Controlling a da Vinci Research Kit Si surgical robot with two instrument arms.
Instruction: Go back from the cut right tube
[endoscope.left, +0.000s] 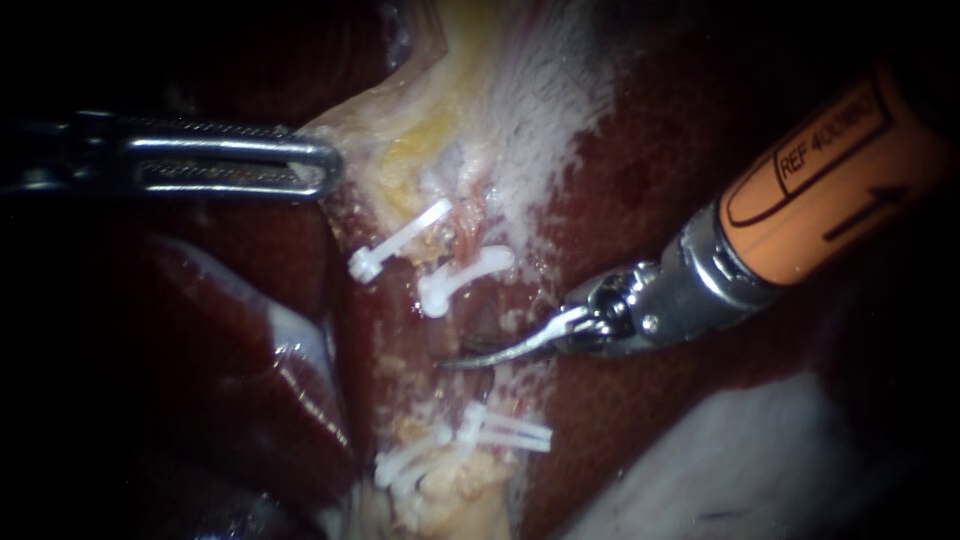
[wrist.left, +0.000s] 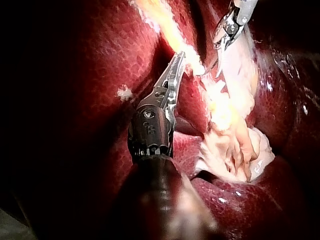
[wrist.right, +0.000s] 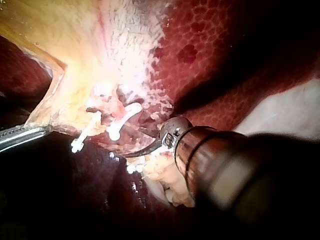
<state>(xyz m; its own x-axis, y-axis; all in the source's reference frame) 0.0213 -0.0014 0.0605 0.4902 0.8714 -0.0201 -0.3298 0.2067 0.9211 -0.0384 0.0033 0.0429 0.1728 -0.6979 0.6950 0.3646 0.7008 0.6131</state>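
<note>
Over the wet, dark red liver (endoscope.left: 250, 370), the left instrument's pincer (endoscope.left: 325, 165) grips pale tissue (endoscope.left: 400, 130) up-left of the upper clips (endoscope.left: 465, 272), and the right instrument's pincer (endoscope.left: 462, 359) lies open just below them.

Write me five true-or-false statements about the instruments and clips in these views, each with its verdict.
1. The right instrument comes in from the upper right of the endoscope view. True.
2. Its curved tip lies between the upper clips and the lower clips. True.
3. The left instrument grips a clip. False: it is closed on the edge of the pale tissue, apart from the clips.
4. Only one clip shows. False: two sit above the gap and several more below it.
5. The right instrument's tip is shut. False: it is open and holds nothing.
</note>
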